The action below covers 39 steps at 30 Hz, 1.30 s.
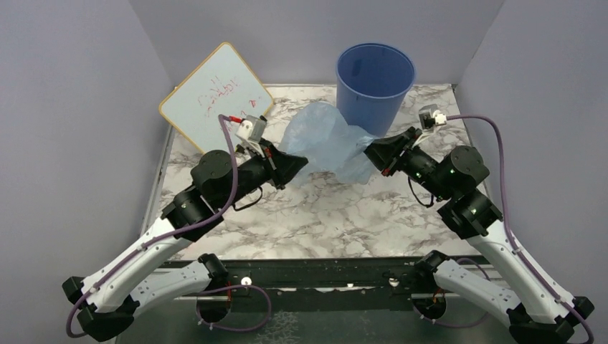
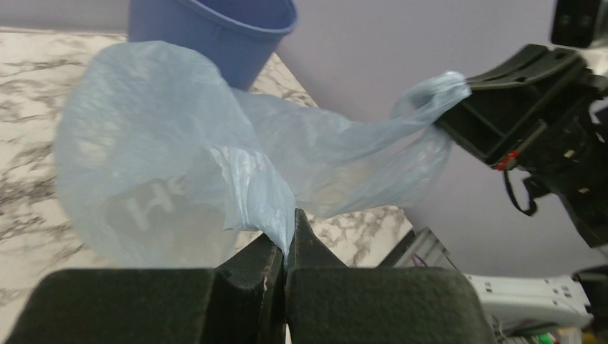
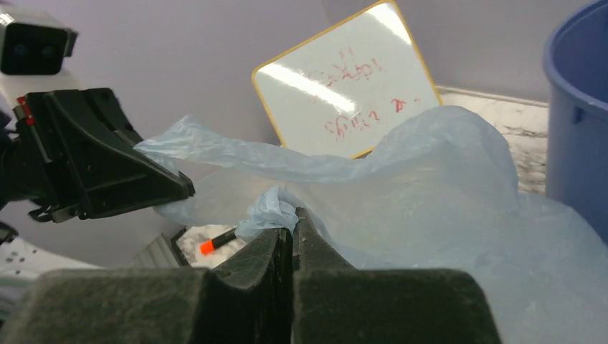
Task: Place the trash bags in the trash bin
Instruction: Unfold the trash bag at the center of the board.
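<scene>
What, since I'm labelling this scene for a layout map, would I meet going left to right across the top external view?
From the left: whiteboard → left pincer → trash bag → right pincer. The trash bin is left out, since it stands farther back across the same stretch as the right pincer.

- Left arm (image 1: 154, 247), right arm (image 1: 502, 247): white lower links, black joints.
- Purple cables (image 1: 227, 141) run along both.
- Left gripper (image 1: 302, 163), right gripper (image 1: 368, 149): black wedges, red marks.
- White wrist cameras (image 1: 249, 129).
</scene>
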{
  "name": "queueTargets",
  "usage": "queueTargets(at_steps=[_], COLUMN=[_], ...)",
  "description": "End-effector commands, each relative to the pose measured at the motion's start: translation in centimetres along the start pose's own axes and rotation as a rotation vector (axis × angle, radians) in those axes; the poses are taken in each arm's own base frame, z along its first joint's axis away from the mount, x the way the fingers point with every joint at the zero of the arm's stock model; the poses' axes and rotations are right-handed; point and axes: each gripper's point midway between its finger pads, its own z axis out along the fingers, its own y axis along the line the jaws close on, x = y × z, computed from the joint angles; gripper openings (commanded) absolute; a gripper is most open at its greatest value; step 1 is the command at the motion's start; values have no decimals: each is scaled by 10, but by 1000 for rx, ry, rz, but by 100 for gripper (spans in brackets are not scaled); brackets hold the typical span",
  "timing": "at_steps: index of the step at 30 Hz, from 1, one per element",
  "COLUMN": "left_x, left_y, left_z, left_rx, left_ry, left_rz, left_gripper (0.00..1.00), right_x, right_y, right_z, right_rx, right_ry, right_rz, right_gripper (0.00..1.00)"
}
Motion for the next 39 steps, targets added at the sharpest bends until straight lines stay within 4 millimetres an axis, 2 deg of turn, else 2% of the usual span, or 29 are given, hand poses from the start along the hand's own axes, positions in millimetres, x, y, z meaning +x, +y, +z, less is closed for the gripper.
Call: queueTargets(at_steps=[1, 3, 4, 5, 7, 10, 13, 15, 16, 18, 20, 21, 22, 23, 24, 28, 31, 33, 35, 39], left_x=[53, 69, 69, 62, 38, -5, -35, -45, -47, -47, -41, -36, -28, -21, -13, 3, 3, 4, 10, 20], left_y=[-32, -20, -14, -9, 5, 40, 76, 92, 97, 98, 85, 78, 72, 68, 65, 42, 28, 16, 13, 13], left_z=[11, 20, 24, 24, 15, -19, -70, -100, -110, -116, -102, -91, -78, -67, -56, -25, -16, -12, -7, -4], left_rx=[220, 159, 123, 82, -6, -211, -420, -508, -529, -526, -456, -420, -392, -377, -362, -248, -172, -104, -78, -71], left_ry=[245, 285, 276, 238, 117, -93, -256, -336, -360, -364, -310, -264, -208, -159, -107, 9, 8, 14, 32, 63], left_rz=[-20, -75, -90, -105, -113, -104, -123, -144, -151, -147, -118, -98, -82, -70, -60, -49, -65, -72, -73, -90], left_gripper=[0, 0, 0, 0, 0, 0, 0, 0, 0, 0, 0, 0, 0, 0, 0, 0, 0, 0, 0, 0], right_x=[25, 53, 64, 81, 95, 87, 56, 43, 43, 58, 87, 100, 107, 109, 105, 65, 40, 29, 25, 30], right_y=[18, 2, -6, -16, -28, -49, -92, -108, -103, -79, -21, 11, 44, 69, 82, 90, 116, 124, 124, 116], right_z=[3, 15, 20, 22, 26, 23, -7, -29, -34, -33, -30, -34, -46, -57, -62, -37, -41, -40, -32, -10], right_rx=[-124, -55, -14, 32, 87, 208, 515, 626, 595, 427, 54, -163, -406, -600, -720, -639, -782, -826, -821, -782], right_ry=[145, 292, 359, 444, 512, 450, 315, 278, 304, 416, 574, 638, 677, 678, 640, 391, 284, 252, 228, 229], right_rz=[-13, 18, 31, 48, 49, 23, -20, -73, -110, -143, -105, -79, -58, -30, -41, -4, 62, 122, 189, 396], right_gripper=[7, 4, 1, 1, 1, 0, 1, 1, 1, 1, 0, 0, 1, 1, 1, 1, 2, 3, 3, 3])
